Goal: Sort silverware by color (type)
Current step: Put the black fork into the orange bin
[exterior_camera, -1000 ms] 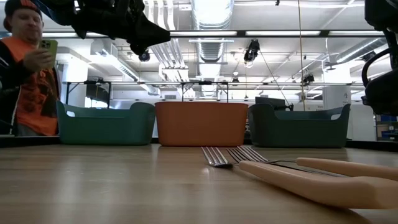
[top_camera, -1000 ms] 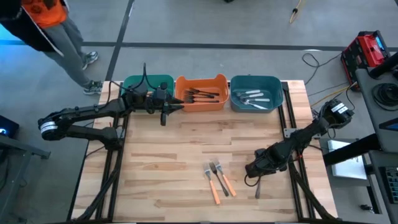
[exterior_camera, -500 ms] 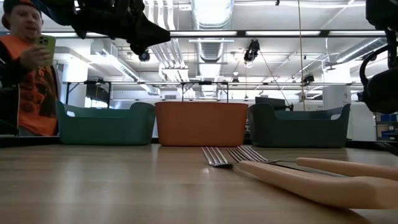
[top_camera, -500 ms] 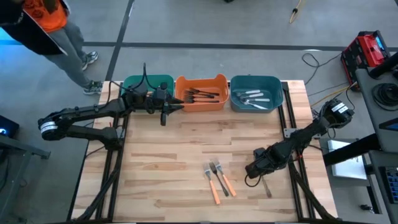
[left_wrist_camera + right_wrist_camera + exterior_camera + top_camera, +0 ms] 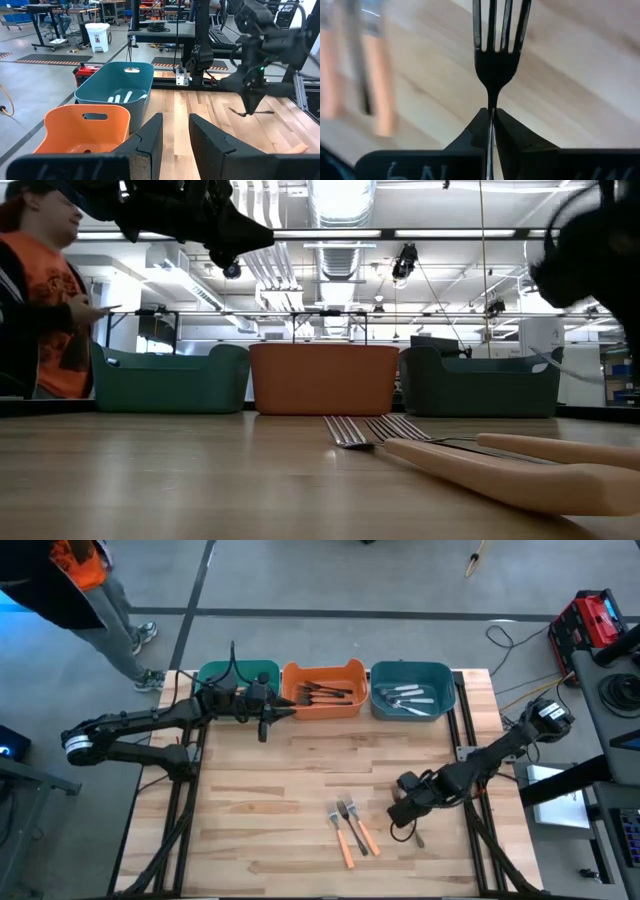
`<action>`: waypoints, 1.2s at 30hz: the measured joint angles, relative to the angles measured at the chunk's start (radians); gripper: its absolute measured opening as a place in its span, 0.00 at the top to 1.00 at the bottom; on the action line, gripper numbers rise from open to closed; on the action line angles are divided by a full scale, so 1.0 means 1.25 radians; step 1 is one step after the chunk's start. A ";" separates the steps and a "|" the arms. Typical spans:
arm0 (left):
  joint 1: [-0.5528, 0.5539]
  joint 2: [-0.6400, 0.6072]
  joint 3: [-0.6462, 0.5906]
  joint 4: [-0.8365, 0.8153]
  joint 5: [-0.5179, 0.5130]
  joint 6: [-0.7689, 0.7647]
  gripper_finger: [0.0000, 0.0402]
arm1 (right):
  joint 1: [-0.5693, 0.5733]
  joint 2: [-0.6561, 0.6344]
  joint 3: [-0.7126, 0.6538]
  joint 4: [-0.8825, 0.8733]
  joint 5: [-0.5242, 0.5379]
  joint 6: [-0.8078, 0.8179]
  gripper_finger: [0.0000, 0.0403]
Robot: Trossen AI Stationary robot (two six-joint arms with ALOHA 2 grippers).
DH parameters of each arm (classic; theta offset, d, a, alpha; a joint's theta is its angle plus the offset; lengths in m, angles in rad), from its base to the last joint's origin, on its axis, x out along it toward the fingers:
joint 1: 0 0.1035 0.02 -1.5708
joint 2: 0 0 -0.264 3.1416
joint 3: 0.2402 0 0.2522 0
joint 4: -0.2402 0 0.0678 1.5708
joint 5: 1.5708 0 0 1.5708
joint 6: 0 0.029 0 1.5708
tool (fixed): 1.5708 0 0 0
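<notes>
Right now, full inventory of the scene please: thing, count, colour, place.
Bins: three along the table's far edge; green, orange, teal.
Forks on table: three, two orange handles and one dark, near middle.
Forks in orange bin: several, dark.
Forks in teal bin: several, pale.
Held fork: one, dark.
Table: one, light wood.
Person: one, orange shirt, beyond the table.
Left gripper: by the orange bin, holding nothing.
Right gripper: shut on the held fork, right of the table forks.
</notes>
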 joint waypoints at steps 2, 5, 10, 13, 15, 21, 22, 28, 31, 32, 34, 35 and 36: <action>0.000 0.000 0.000 0.003 0.000 0.000 0.81 | -0.007 -0.014 0.024 0.011 0.050 -0.058 0.98; 0.000 0.000 0.000 0.005 0.000 0.003 0.81 | -0.034 -0.030 0.071 0.021 0.115 -0.170 0.98; 0.000 0.000 0.000 0.007 0.000 0.006 0.81 | -0.128 -0.023 0.178 0.025 0.157 -0.387 0.98; 0.000 0.000 0.000 0.007 -0.001 0.017 0.81 | -0.199 -0.003 0.251 0.027 0.157 -0.528 0.98; 0.000 0.000 0.000 0.005 -0.013 0.023 0.81 | -0.248 0.010 0.300 0.028 0.154 -0.629 0.98; 0.000 0.000 0.000 0.001 -0.021 0.035 0.81 | -0.393 0.056 0.417 0.027 0.122 -0.885 0.98; 0.000 0.000 0.000 -0.002 -0.021 0.042 0.81 | -0.419 0.064 0.433 0.027 0.114 -0.923 0.98; 0.000 -0.001 0.000 -0.030 -0.031 0.081 0.81 | -0.562 0.117 0.505 0.086 0.066 -1.161 0.98; 0.000 -0.005 0.000 -0.050 -0.061 0.101 0.81 | -0.632 0.140 0.515 0.176 -0.002 -1.240 0.98; 0.001 -0.008 0.000 -0.060 -0.080 0.106 0.81 | -0.653 0.147 0.515 0.212 -0.026 -1.261 0.98; 0.003 -0.016 0.000 -0.076 -0.122 0.112 0.81 | -0.694 0.163 0.515 0.278 -0.071 -1.300 0.98; 0.004 -0.021 0.000 -0.083 -0.145 0.115 0.81 | -0.714 0.171 0.515 0.307 -0.094 -1.318 0.98; 0.007 -0.028 0.000 -0.094 -0.163 0.124 0.81 | -0.732 0.181 0.517 0.335 -0.115 -1.332 0.98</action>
